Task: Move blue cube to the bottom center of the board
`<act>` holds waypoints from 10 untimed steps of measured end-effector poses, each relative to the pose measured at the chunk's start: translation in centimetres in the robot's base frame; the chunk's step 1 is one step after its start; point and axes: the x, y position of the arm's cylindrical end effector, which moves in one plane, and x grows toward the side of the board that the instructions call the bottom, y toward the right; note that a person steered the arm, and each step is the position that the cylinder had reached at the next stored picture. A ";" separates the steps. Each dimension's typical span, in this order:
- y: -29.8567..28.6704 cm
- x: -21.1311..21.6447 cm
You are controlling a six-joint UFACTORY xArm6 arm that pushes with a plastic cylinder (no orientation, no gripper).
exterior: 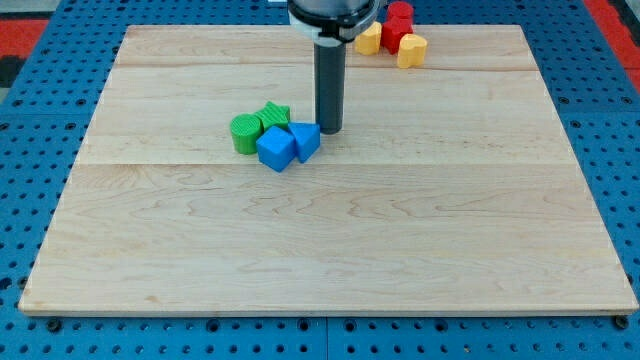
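Observation:
The blue cube (275, 147) lies a little left of the board's middle. A second blue block (306, 139), of a wedge-like shape, touches its right side. A green cylinder (244, 132) and a green star-shaped block (274, 115) sit just behind and to the left of the cube. My tip (329, 131) stands on the board right beside the second blue block, at its upper right, about a block's width to the right of the blue cube.
At the view's top, right of centre, a cluster of blocks: a red block (399, 14), another red block (396, 36), a yellow block (370, 40) and a yellow block (411, 50). The wooden board (330, 250) lies on a blue perforated table.

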 end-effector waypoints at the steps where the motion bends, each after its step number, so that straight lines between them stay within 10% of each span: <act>1: -1.6 1.2; 8: -16.7 8.4; 10: -10.9 11.4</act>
